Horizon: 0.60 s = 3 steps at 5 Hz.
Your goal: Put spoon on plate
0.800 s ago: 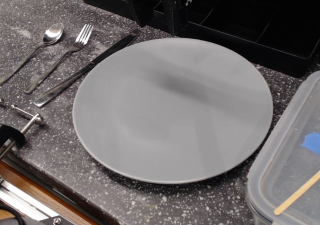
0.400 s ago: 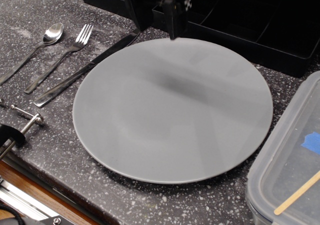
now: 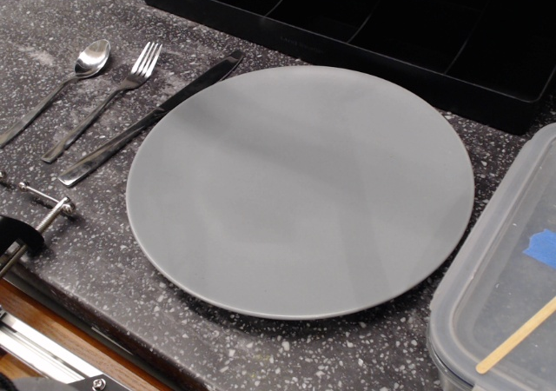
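A small shiny silver spoon lies on the dark speckled counter at the far left, bowl toward the back. A large round flat grey plate sits in the middle of the counter, bare. The spoon lies well to the left of the plate, with a fork and a knife between them. The gripper is out of view.
A silver fork lies right of the spoon. A long table knife lies along the plate's left rim. A black compartment tray stands at the back. A clear lidded container is at the right. A metal clamp sits at the front left edge.
The black gripper that hung at the back edge above the plate has left the view. Its shadow on the plate is gone. Cutlery and plate have not moved.
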Tool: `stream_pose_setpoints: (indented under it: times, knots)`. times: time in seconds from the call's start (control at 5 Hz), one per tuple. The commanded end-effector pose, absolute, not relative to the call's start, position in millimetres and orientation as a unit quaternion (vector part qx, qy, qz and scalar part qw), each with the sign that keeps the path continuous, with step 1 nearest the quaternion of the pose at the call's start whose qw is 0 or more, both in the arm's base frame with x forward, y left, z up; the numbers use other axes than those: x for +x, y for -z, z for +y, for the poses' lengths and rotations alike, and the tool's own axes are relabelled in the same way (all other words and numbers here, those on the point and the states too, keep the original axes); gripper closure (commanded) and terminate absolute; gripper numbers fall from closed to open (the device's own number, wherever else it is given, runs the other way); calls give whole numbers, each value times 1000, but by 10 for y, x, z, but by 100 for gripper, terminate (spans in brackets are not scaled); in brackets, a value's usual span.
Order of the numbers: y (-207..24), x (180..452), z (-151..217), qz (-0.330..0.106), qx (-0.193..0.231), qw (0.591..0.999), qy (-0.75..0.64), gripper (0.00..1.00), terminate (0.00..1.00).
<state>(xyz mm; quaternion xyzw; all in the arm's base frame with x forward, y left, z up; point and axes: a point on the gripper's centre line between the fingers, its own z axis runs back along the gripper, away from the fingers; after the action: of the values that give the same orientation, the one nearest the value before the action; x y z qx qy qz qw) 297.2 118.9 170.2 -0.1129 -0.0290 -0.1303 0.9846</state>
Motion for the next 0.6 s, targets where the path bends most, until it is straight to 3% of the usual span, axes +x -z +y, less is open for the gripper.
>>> stream_pose_setpoints:
  times: [0.0,0.4]
  knots:
    - [-1797,2808,1893,-44,-79,989,120,0,0]
    - [-1483,2704,2676,-48,-34,989,135,0,0]
